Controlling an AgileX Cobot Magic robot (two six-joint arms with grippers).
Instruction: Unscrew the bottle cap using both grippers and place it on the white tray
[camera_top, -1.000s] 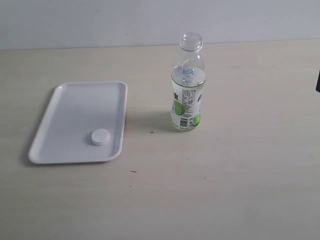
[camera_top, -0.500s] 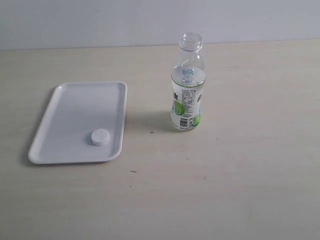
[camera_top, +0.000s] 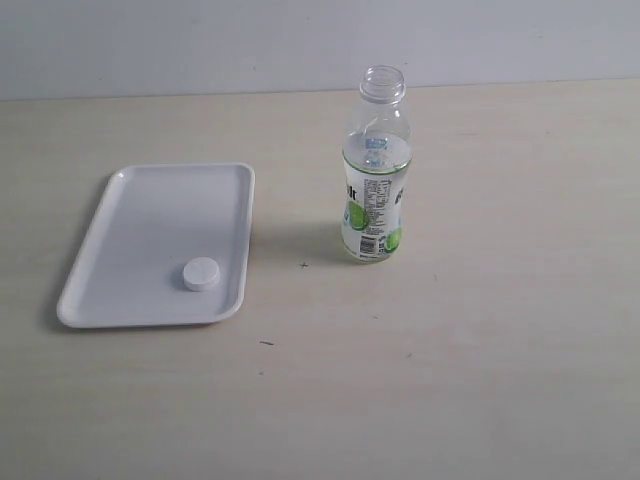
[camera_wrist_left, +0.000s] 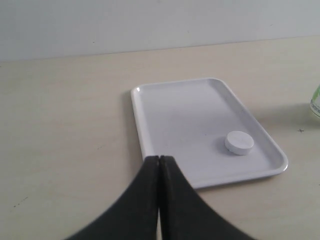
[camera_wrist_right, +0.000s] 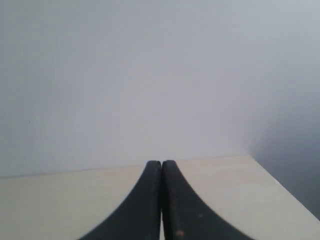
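The bottle (camera_top: 375, 170) stands upright on the table with its neck uncovered. The small white bottle cap (camera_top: 200, 273) lies inside the white tray (camera_top: 150, 215), near the tray's front right corner. No arm shows in the exterior view. In the left wrist view my left gripper (camera_wrist_left: 159, 159) is shut with nothing held, back from the white tray (camera_wrist_left: 170, 110), where the bottle cap (camera_wrist_left: 239, 142) rests. A sliver of the bottle (camera_wrist_left: 315, 102) shows at that view's edge. My right gripper (camera_wrist_right: 161, 163) is shut and empty, facing a bare wall over the table edge.
A light wooden table (camera_top: 480, 350) carries everything, with a pale wall behind it. The right wrist view shows the table's far corner (camera_wrist_right: 250, 157) and a dark drop beyond it.
A dark piece of the right arm at the right edge of the exterior view one second ago has gone out of sight. Bottle, cap and tray have not moved.
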